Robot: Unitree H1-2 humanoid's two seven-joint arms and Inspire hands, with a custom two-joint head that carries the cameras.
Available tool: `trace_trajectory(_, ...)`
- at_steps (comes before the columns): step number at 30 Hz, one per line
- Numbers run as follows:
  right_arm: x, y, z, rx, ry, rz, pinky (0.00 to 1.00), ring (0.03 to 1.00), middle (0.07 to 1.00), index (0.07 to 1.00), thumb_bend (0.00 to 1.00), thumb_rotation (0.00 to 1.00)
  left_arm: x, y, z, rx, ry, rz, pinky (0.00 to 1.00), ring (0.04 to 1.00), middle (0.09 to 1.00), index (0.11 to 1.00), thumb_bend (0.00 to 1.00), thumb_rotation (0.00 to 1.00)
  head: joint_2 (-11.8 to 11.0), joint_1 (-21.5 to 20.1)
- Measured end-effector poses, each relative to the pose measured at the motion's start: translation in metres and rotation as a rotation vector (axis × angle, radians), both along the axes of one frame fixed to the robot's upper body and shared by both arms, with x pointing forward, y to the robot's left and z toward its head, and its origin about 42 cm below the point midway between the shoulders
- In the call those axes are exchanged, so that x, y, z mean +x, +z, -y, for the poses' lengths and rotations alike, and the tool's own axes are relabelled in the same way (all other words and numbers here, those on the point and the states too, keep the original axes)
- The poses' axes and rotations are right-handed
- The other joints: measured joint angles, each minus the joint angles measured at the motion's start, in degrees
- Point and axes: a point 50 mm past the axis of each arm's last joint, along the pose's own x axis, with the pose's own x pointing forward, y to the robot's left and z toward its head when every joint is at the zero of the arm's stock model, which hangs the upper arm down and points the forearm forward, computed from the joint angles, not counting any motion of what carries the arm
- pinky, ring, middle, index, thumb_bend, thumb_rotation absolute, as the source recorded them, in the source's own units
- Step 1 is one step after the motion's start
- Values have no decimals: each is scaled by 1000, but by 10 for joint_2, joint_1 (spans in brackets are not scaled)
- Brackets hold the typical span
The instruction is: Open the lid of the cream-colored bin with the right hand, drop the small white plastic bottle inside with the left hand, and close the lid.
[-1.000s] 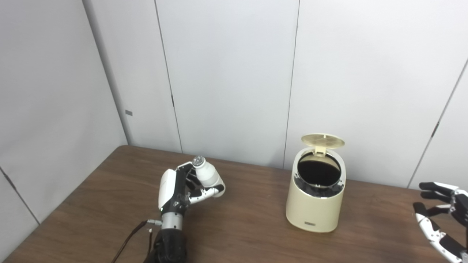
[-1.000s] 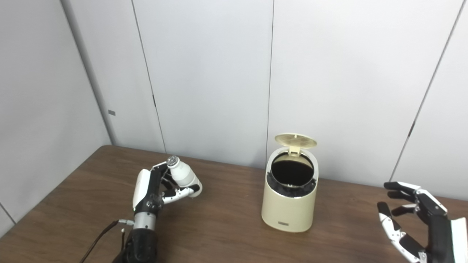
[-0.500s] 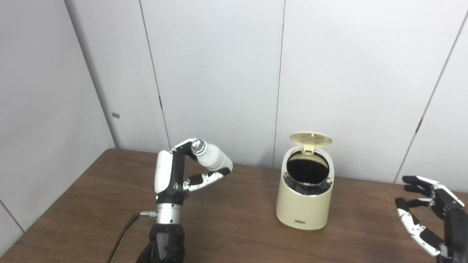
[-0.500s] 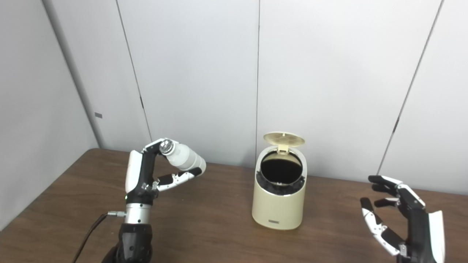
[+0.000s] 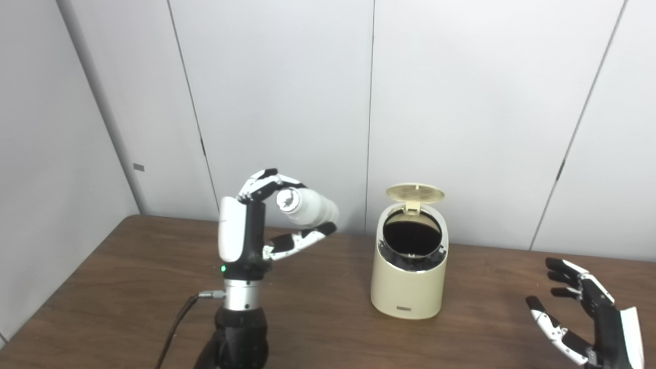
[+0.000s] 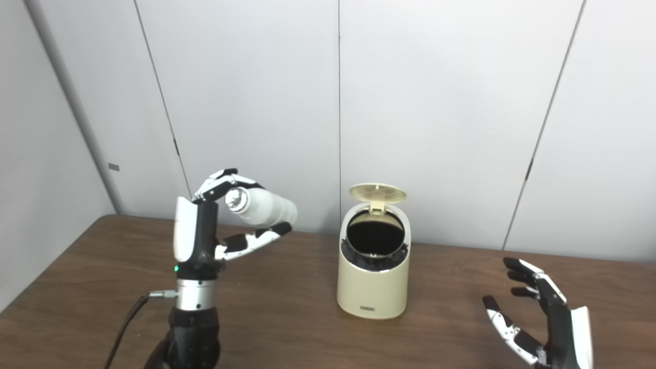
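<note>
— Item one, what does my left hand (image 5: 256,225) carry?

— My left hand: fingers and thumb closed round the small white plastic bottle (image 5: 307,206); raised above the table (image 5: 128,287); the bottle lies nearly level, its capped end toward my palm, its base pointing right, toward the bin.

— Item two, the cream-colored bin (image 5: 409,277)?

— Upright on the table, to the right of my left hand and apart from it; lid (image 5: 415,193) tipped up at the back; dark mouth open and facing up and toward me; the bottle rides about level with the lid, above the mouth's height.

— Item three, my right hand (image 6: 543,318)?

— Low at the right edge, fingers spread, holding nothing; apart from the bin on its far side.

— The relation that counts?

— By my reckoning: the bottle's long axis points at the opening; my left hand must travel right until the bottle is over the mouth, then let go.
</note>
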Motion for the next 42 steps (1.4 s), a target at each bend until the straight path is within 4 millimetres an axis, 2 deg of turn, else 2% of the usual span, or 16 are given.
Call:
trace_trajectory(5,2,-4,2,5,1,5,629,728,747,727,203,23,3,3,5,7,-5,46,896,539,471,446,500,0,-4,-7)
trace_trajectory(9,6,-6,1,0,1,17,611,722,742,721,208,61,7,-4,11,22,-10,53,927,541,466,459,500,0,-19,-25)
trace_trajectory(13,7,-6,-1,-4,1,27,619,725,745,730,214,101,15,-11,26,29,-37,62,995,544,463,461,499,0,-23,-32)
trace_trajectory(17,9,-5,-5,-10,-4,36,609,714,736,716,226,68,24,-14,36,39,-40,83,1000,474,477,489,504,0,-26,-40)
trace_trajectory(22,9,-5,-6,-9,-13,44,610,716,741,723,229,40,30,-17,43,62,-36,91,1000,472,473,502,504,0,-26,-46)
trace_trajectory(25,9,-5,-6,-9,-15,48,605,709,736,722,230,106,34,-22,46,69,-38,78,1000,473,470,506,504,0,-25,-49)
trace_trajectory(28,9,-5,-6,-9,-17,50,612,716,743,719,238,81,37,-28,50,73,-48,56,1000,474,470,505,504,0,-24,-49)
trace_trajectory(29,9,-5,-6,-9,-18,50,612,716,743,718,239,76,38,-30,52,76,-53,50,1000,549,470,505,513,0,-23,-52)
trace_trajectory(31,9,-5,-7,-8,-19,52,615,716,744,717,241,67,39,-31,55,78,-64,42,1000,614,469,506,520,0,-23,-54)
trace_trajectory(35,9,-4,-7,-4,-20,55,619,722,747,722,242,143,45,-33,60,76,-64,39,1000,637,468,505,522,0,-21,-55)
trace_trajectory(40,9,-4,-8,5,-17,57,632,731,753,722,247,104,50,-45,64,89,-61,13,1000,647,468,505,522,0,-17,-58)
trace_trajectory(42,9,-4,-8,7,-18,57,635,734,756,723,246,121,52,-46,67,94,-63,15,1000,642,471,500,523,0,-18,-61)
